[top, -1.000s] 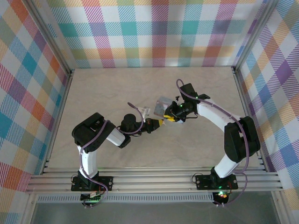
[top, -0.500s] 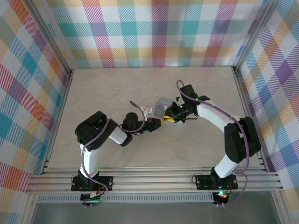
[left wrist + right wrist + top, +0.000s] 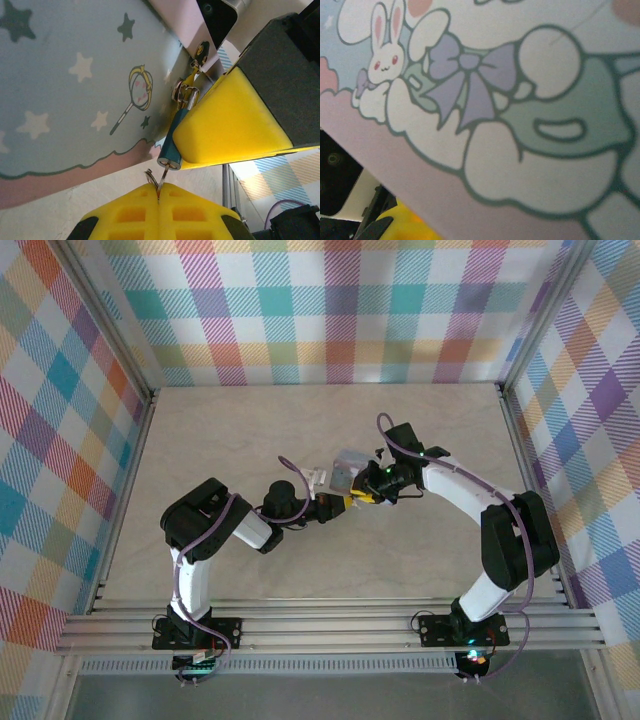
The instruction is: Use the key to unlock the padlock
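Observation:
In the left wrist view, my left gripper [image 3: 159, 186] is shut on the small metal key [image 3: 163, 176], whose ring sticks out beside it. The key's blade enters the bottom of the tiny teal padlock [image 3: 171, 149]. The padlock's shackle runs up through the hasp [image 3: 186, 94] of the pale blue tin box [image 3: 75, 75]. A yellow finger [image 3: 230, 125] of my right gripper presses on the padlock's body. From above, the left gripper [image 3: 335, 504] and right gripper [image 3: 363, 492] meet just in front of the box [image 3: 346, 468].
The box's cartoon rabbit print [image 3: 520, 100] sits very close to the right wrist camera. Plaid walls and metal rails [image 3: 140, 440] enclose the beige table [image 3: 230, 430]. Open tabletop lies to the left and behind the box.
The left arm has shifted slightly right toward the padlock, and the box has nudged a little. Both grips look the same.

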